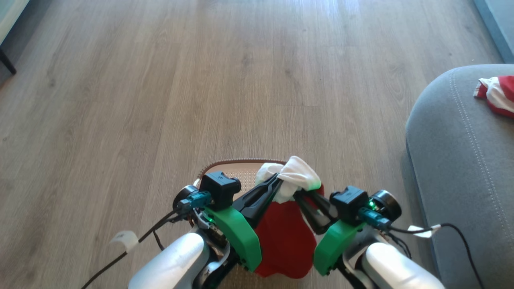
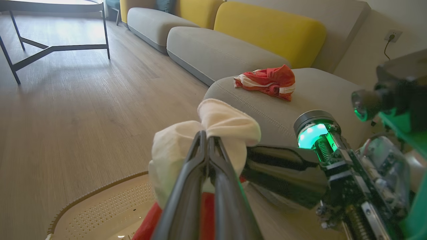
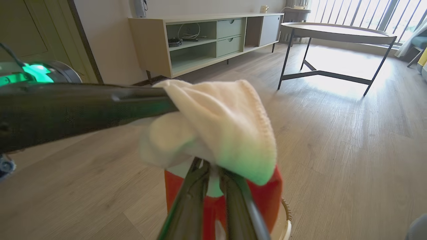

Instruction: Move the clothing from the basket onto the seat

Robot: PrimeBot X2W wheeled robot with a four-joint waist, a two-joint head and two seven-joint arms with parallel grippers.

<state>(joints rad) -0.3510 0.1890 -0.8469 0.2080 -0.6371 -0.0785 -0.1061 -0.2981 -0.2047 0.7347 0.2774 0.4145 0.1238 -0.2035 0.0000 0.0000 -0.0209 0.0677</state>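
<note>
A red and white piece of clothing (image 1: 286,237) hangs above the beige basket (image 1: 237,170), bunched white at the top. My left gripper (image 1: 280,183) is shut on the white fold (image 2: 227,121). My right gripper (image 1: 299,195) is shut on the same fold from the other side (image 3: 233,116), so the tips of both nearly meet. In the left wrist view the basket (image 2: 100,206) sits on the floor just below, its perforated inside showing. Another red and white piece of clothing (image 2: 268,81) lies crumpled on the grey seat (image 2: 307,100), which stands to my right (image 1: 461,168).
Wood floor (image 1: 200,80) stretches ahead and to the left. A sofa with yellow back cushions (image 2: 270,31) runs beyond the seat. A round metal-legged table (image 3: 333,31) and a low cabinet (image 3: 206,40) stand farther off. Cables (image 1: 461,237) trail from both wrists.
</note>
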